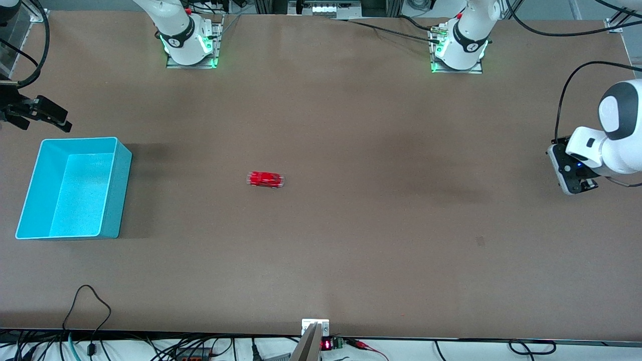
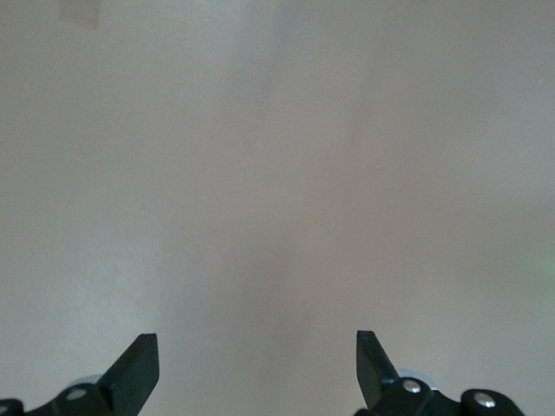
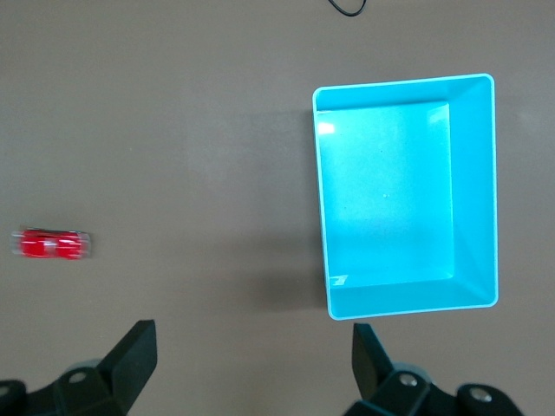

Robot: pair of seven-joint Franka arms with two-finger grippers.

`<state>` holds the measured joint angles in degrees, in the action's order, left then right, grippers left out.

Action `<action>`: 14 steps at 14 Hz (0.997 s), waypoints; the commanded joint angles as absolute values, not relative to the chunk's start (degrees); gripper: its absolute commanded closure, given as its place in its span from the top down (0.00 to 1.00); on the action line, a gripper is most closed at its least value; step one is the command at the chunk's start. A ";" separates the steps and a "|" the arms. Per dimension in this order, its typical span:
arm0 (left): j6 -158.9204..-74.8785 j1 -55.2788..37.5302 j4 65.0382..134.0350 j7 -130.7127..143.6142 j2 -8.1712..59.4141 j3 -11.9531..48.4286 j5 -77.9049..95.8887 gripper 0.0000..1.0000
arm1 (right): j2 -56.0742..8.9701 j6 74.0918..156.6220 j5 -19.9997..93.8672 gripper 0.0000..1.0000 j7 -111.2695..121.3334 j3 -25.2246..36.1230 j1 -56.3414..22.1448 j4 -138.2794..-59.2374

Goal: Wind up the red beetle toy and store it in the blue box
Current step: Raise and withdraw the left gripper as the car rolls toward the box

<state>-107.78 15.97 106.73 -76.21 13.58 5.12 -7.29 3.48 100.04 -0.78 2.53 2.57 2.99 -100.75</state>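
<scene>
The red beetle toy (image 1: 266, 179) (image 3: 52, 245) stands alone on the brown table, about midway between the two arms' ends. The blue box (image 1: 118, 195) (image 3: 408, 300) sits open-topped and empty toward the right arm's end. High over the table edge beside the box hangs my right gripper (image 1: 44, 113) (image 3: 254, 342), open and holding nothing. My left gripper (image 1: 582, 184) (image 2: 257, 347) hangs open over bare table at the left arm's end, with nothing between its fingers. Neither gripper touches the toy or the box.
The two arm bases (image 1: 190, 42) (image 1: 459, 47) stand along the table edge farthest from the front camera. Cables (image 1: 88, 306) trail onto the table at the edge nearest the camera.
</scene>
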 commanded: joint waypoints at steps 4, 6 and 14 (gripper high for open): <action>-101.17 16.00 107.32 -62.70 7.22 7.82 -7.47 1.00 | 3.52 100.20 -0.53 1.00 2.28 2.46 3.34 -100.72; -97.76 16.00 105.48 -56.54 6.50 9.48 -7.47 1.00 | 3.52 100.20 -0.44 1.00 2.29 2.46 3.34 -100.72; -89.74 15.74 95.82 -38.15 7.03 14.24 -6.95 1.00 | 3.43 100.28 -0.44 1.00 2.29 2.46 3.34 -100.72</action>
<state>-92.11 15.70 99.69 -41.63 6.38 13.06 -7.25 3.39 100.04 -0.78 2.53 2.59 3.01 -100.77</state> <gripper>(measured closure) 0.000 0.000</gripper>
